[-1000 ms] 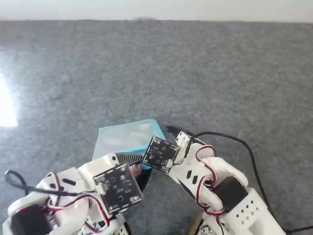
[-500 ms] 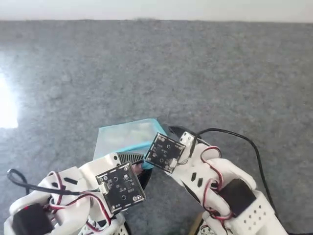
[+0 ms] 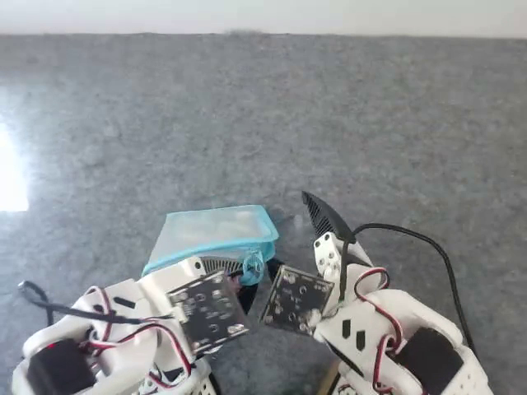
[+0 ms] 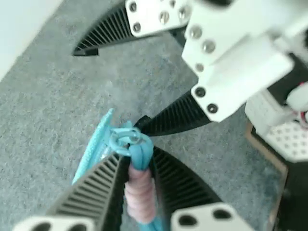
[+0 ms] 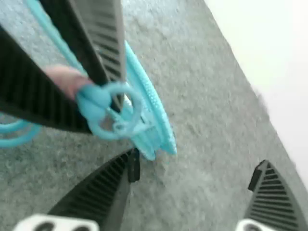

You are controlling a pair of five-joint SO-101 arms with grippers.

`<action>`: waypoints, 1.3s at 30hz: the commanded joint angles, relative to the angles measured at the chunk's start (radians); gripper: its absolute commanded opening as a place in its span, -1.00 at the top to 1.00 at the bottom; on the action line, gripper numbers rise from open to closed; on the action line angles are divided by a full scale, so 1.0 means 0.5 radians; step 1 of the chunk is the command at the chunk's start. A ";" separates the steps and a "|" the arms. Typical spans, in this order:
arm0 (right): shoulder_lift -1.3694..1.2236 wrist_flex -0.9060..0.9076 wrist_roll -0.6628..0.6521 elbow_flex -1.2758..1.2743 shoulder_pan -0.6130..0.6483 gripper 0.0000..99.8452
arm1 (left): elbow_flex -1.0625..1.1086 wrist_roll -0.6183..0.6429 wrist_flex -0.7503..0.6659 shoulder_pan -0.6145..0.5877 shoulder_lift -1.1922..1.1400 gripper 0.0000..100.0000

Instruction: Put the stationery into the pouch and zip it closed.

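Both fingers of the left pincer clamp the zip pull of the pouch; the right pincer gapes wide and empty alongside.

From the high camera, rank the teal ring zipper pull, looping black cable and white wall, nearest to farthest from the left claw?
1. Teal ring zipper pull, right at the left gripper.
2. Looping black cable, off to the right.
3. White wall, far back along the top.

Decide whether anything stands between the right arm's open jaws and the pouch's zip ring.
Nothing visible does. The right gripper stands open close by the zip ring, with no object in the gap. The left gripper is shut on the zip pull beside the ring, not across the path.
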State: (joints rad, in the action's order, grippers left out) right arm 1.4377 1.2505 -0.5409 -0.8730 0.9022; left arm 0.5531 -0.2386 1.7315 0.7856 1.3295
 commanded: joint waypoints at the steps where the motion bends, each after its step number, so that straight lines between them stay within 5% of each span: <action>1: 0.014 0.038 -0.028 0.117 0.118 0.30 | 0.029 -0.021 0.009 0.021 -0.064 0.98; 11: 0.011 -0.078 -0.227 -0.031 0.133 0.30 | 0.005 -0.046 0.012 0.021 -0.055 0.98; 20: -0.382 -0.106 -0.319 0.157 0.133 0.52 | 0.026 -0.046 0.012 0.015 -0.055 0.98; 29: -0.554 -0.186 -0.221 0.304 0.124 1.00 | 0.032 -0.046 0.012 0.018 -0.055 0.98; 39: -0.560 -0.180 -0.221 0.301 -0.048 0.98 | 0.002 -0.046 0.009 -0.153 -0.052 0.98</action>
State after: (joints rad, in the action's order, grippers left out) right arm 1.1646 1.1845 -0.6682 -0.7810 0.9329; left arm 0.5746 -0.2570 1.7315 0.7841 1.3295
